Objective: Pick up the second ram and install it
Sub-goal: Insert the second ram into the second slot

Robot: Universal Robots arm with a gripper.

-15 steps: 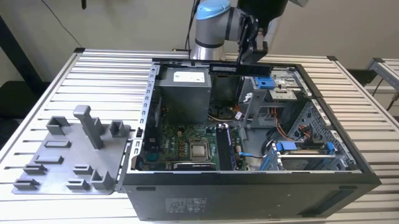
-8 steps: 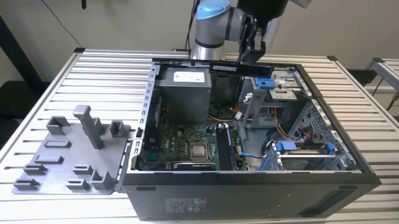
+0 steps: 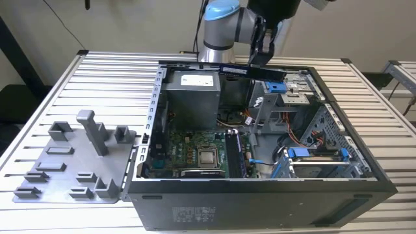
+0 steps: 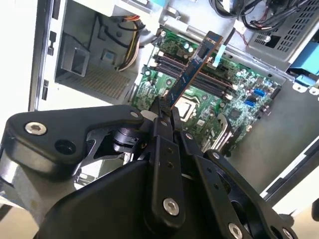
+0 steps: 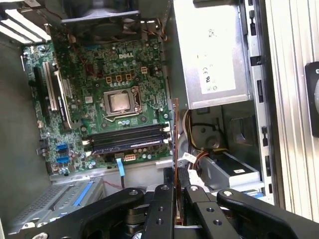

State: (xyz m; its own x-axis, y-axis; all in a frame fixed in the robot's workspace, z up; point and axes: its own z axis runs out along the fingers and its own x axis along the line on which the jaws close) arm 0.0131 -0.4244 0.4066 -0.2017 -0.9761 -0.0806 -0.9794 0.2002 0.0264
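The second ram (image 4: 192, 68) is a dark board with a copper-orange edge, and the gripper (image 4: 164, 110) is matte black. The motherboard (image 5: 99, 89) is green with black slots (image 5: 127, 139), inside a black case (image 3: 260, 204) with blue clips (image 3: 275, 87). The grey fixture tray (image 3: 71, 170) sits on a table (image 3: 97, 73) of pale ribbed slats

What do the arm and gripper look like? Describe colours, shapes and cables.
The arm is a silver-grey tube with a light-blue joint cap; a thin black cable runs beside it. The gripper is matte black: flat linkage bars with rounded ends, joined at the pivots by silver screws.
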